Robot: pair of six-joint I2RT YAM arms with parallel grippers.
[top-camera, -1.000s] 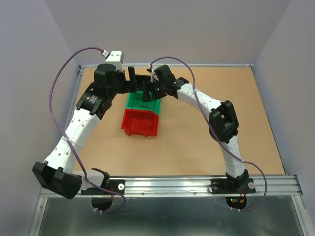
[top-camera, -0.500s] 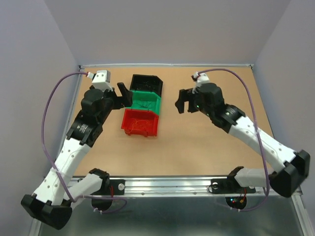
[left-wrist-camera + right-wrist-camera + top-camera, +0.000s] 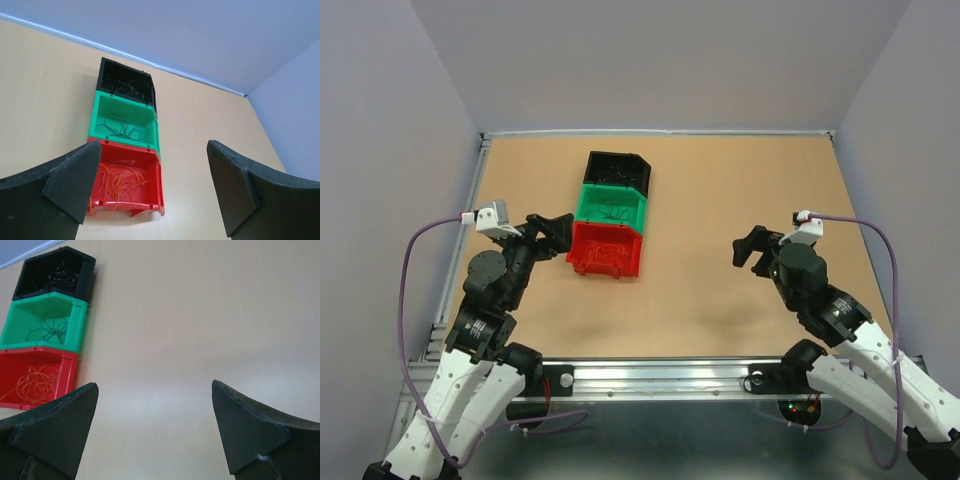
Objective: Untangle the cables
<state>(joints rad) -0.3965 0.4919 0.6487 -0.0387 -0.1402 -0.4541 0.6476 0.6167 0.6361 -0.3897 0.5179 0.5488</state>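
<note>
The cables lie sorted in three bins set in a row. Orange wires [image 3: 117,182] curl in the red bin [image 3: 605,266], dark green wires [image 3: 122,130] in the green bin [image 3: 585,212], and black wires [image 3: 125,85] in the black bin [image 3: 642,172]. One orange loop hangs over the red bin's near rim. My left gripper [image 3: 555,235] hovers just left of the red bin, open and empty [image 3: 154,145]. My right gripper [image 3: 752,250] is well to the right of the bins over bare table, also open and empty [image 3: 154,384].
The brown tabletop [image 3: 720,190] ends in a raised metal rim at the back and sides, with grey walls beyond. Purple arm cables [image 3: 415,270] loop beside each arm. The arm bases sit on the metal rail [image 3: 660,375] at the near edge.
Both arms have drawn back from over the bins towards the near edge, left arm to the left and right arm to the right. The right gripper's jaws have spread wider.
</note>
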